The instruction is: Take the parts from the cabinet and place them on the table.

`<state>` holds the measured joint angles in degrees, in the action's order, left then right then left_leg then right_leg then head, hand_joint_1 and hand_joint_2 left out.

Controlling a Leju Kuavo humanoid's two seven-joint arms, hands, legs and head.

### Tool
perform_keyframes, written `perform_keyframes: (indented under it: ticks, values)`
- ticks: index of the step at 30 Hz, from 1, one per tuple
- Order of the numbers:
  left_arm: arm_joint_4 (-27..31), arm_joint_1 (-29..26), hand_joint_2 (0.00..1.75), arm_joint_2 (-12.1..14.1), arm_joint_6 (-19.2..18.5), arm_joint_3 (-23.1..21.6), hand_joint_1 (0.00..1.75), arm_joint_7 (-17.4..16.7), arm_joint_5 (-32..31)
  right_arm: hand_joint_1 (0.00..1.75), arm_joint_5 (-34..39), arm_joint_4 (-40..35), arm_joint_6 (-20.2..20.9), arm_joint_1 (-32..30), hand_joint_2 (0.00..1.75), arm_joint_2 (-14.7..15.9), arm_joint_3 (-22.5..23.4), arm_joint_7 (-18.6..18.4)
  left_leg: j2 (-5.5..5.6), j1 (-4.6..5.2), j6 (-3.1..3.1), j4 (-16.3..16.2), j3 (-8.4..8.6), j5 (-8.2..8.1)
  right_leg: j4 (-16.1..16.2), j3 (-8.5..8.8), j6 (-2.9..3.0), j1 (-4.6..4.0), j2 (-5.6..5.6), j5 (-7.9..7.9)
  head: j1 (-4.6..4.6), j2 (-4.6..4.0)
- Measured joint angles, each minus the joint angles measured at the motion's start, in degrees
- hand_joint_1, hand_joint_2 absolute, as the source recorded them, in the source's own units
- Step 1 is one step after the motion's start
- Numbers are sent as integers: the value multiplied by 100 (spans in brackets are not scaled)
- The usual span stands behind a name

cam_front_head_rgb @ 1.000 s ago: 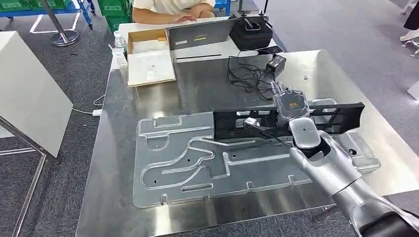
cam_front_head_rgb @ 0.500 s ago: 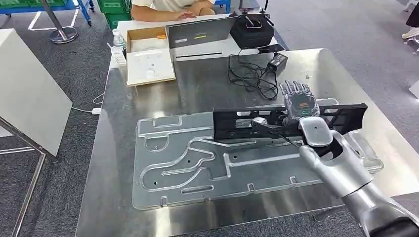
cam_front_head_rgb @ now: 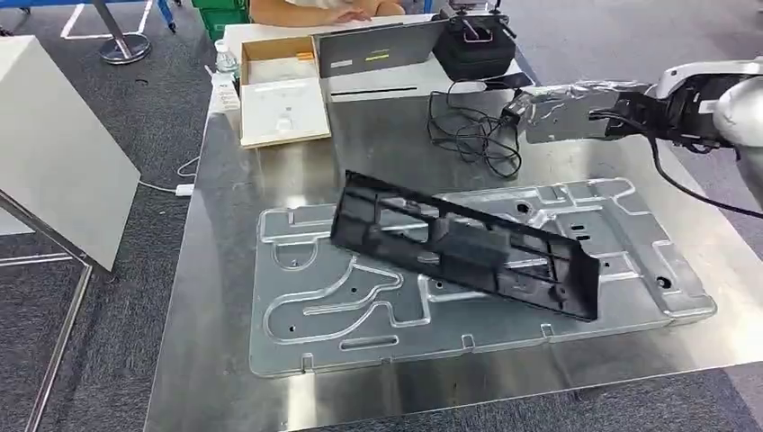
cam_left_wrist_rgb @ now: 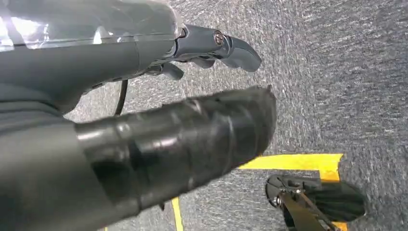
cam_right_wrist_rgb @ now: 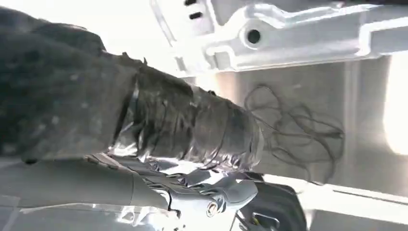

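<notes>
The long black part (cam_front_head_rgb: pixel 468 243) lies slanted across the stamped metal panel (cam_front_head_rgb: pixel 378 315) on the steel surface (cam_front_head_rgb: pixel 207 342). The right hand (cam_front_head_rgb: pixel 562 112) hovers above the tangled cable (cam_front_head_rgb: pixel 472 135), empty with fingers apart. The left hand (cam_left_wrist_rgb: pixel 144 120) hangs over grey carpet, holding nothing, fingers loosely extended.

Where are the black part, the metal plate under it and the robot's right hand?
black part (cam_front_head_rgb: pixel 468 243), head view, middle of its long body.
metal plate (cam_front_head_rgb: pixel 360 333), head view, bare stamped area near its front edge.
right hand (cam_front_head_rgb: pixel 562 112), head view, middle of the taped hand.
</notes>
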<state>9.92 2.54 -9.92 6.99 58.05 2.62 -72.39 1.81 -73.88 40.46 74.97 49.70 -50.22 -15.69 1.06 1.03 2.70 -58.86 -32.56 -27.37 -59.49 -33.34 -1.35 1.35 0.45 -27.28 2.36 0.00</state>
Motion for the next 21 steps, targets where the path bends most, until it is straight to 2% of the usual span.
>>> perform_keyframes:
  ticks: [2, 3, 4, 6, 8, 11, 13, 17, 21]
  values:
    - [0, 4, 0, 0, 0, 18, 0, 0, -2, 0, 37, 0, -13, 80, 0, 59, -156, -26, -1, 0, 0, 0, 1, 0, 5, 4, -1, 0, 0, 1, 0, 0]
    - [0, 3, 0, 0, 0, 28, 0, 9, 7, 0, 184, 2, 125, 155, 0, 88, -233, -134, -1, 2, 0, -1, 2, 0, 7, 5, -1, 3, 1, 1, 0, 0]
    - [0, 2, 0, 2, 4, 39, 0, 15, 20, 0, 422, 28, 476, 333, 0, 131, -363, -307, 0, 8, 1, -3, 0, 1, 7, 2, -3, 9, 1, 3, 0, 0]
    - [0, -1, 0, 21, 17, 61, 0, 13, 22, 0, 1110, 200, 1656, 1198, 0, 218, -918, -668, 2, 37, 21, -5, -27, 14, -3, -33, -11, 39, -1, 8, -2, 0]
    - [0, -5, 0, 37, 24, 85, 0, 13, 24, 0, 1674, 386, 2192, 2113, 0, 265, -1561, -898, 7, 36, 23, -4, -40, 19, -3, -40, -19, 35, -7, 13, 0, 0]
    - [0, -11, 0, 50, 28, 100, 0, 31, 33, 0, 2240, 568, 2330, 3139, 0, 348, -2465, -1069, 13, 32, 23, -4, -40, 19, 1, -38, -18, 31, -11, 12, 0, 0]
    - [0, -9, 0, 50, 44, 111, 0, 31, 26, 0, 2267, 577, 2317, 3384, 0, 402, -2794, -1080, 9, 28, 23, -4, -36, 18, 5, -33, -18, 28, -7, 12, 0, 0]
    - [0, 0, 0, 50, 81, 116, 0, 50, -9, 0, 2121, 575, 2107, 3574, 0, 511, -3202, -1058, -2, 31, 24, -4, -33, 17, 11, -30, -23, 33, 3, 16, 0, 0]
    - [0, -1, 0, 50, 103, 131, 0, 52, 7, 0, 1857, 575, 1927, 3628, 0, 542, -3349, -889, -4, 32, 25, -5, -31, 17, 13, -28, -30, 33, 7, 20, 0, 0]
